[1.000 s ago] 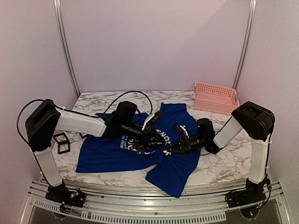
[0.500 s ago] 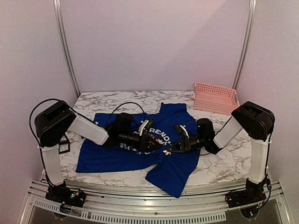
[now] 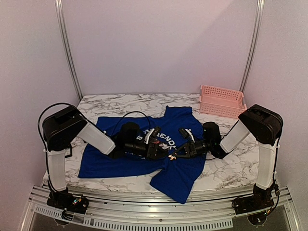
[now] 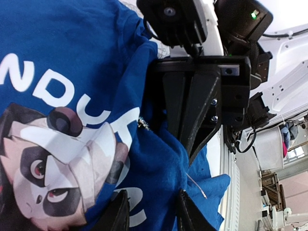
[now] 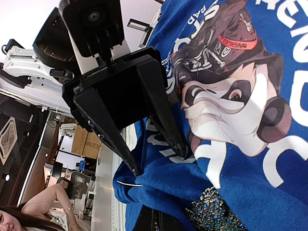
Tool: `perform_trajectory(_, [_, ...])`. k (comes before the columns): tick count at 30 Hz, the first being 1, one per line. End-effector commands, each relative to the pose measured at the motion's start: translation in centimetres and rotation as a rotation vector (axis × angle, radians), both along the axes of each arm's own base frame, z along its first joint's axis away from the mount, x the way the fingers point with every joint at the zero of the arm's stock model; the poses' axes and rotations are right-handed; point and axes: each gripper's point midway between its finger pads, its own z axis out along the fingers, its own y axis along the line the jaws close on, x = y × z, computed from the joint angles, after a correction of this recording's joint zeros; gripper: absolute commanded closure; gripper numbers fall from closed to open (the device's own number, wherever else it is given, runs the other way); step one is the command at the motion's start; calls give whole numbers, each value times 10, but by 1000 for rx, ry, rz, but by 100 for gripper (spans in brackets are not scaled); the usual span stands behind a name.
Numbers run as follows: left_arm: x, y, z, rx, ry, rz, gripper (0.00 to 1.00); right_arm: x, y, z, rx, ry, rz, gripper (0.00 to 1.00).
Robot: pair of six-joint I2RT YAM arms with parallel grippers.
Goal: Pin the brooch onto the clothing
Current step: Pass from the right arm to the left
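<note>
Brooch (image 5: 211, 214), glittering gold and blue, is pinched in the pressed-together jaws of the right gripper (image 4: 190, 151) at the right edge of the panda print on the royal-blue T-shirt (image 3: 110, 161). The left gripper (image 5: 159, 161) faces it from the left, jaws part-spread astride a raised fold.

Blue T-shirt (image 3: 103, 161) on marble table (image 3: 231, 166)
</note>
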Motion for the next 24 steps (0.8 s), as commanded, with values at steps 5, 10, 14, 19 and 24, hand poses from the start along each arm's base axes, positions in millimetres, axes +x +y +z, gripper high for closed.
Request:
perform_trajectory(5, [-8, -8, -8, 7, 0, 16, 67, 6, 0, 9, 24, -62, -20, 100])
perform_trajectory(10, [-6, -13, -6, -13, 2, 26, 77, 6, 1, 14, 48, -85, -15, 100])
perform_trajectory(14, [-6, -13, -3, -24, -7, 21, 97, 4, 0, 15, 55, -84, -11, 100])
perform_trajectory(19, [-6, -16, 12, -68, -52, 1, 100, 3, -1, 12, 51, -74, -13, 100])
perform_trajectory(24, [-15, -15, 35, -102, -193, -86, 100, 2, -2, 5, -4, -22, -7, 70])
